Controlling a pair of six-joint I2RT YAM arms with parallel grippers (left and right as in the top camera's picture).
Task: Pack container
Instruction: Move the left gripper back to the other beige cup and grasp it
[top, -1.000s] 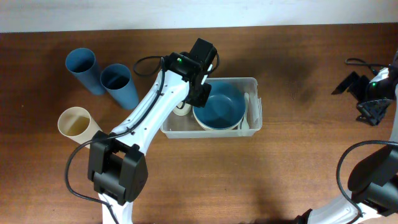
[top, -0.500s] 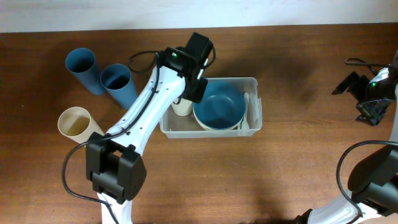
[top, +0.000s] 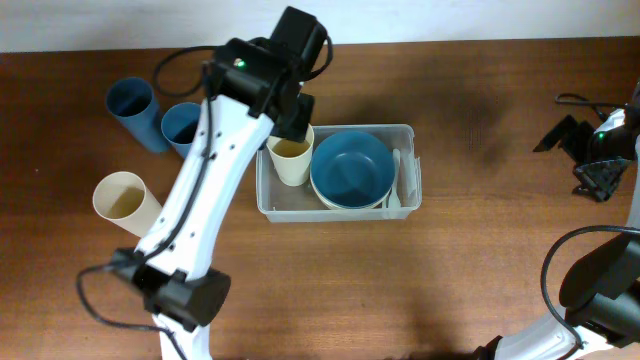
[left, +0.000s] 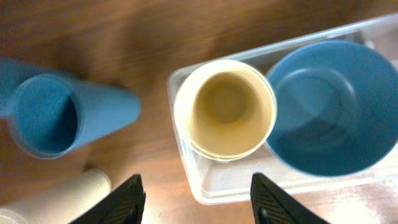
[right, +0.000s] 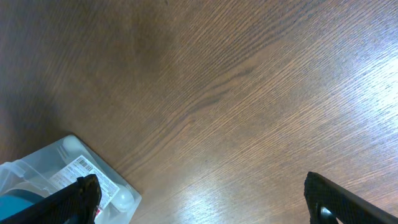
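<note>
The clear container (top: 340, 212) stands at the table's middle. In it a cream cup (top: 291, 158) stands upright on the left, touching a blue bowl (top: 351, 168) on the right. My left gripper (top: 296, 118) hovers above the container's back left corner. In the left wrist view its fingers (left: 202, 205) are open and empty, above the cream cup (left: 225, 109), the bowl (left: 329, 106) and the container's rim (left: 249, 190). My right gripper (top: 600, 150) is far right, open and empty (right: 211, 205), and its view shows the container's corner (right: 68, 149).
Two blue cups (top: 130, 105) (top: 185, 128) and another cream cup (top: 122, 198) are on the table left of the container. Both blue cups show in the left wrist view. A white utensil (top: 397, 180) lies along the container's right wall.
My left gripper has risen and drawn back to the upper left, away from the cream cup. The cup stays standing in the container. The right arm has not moved.
</note>
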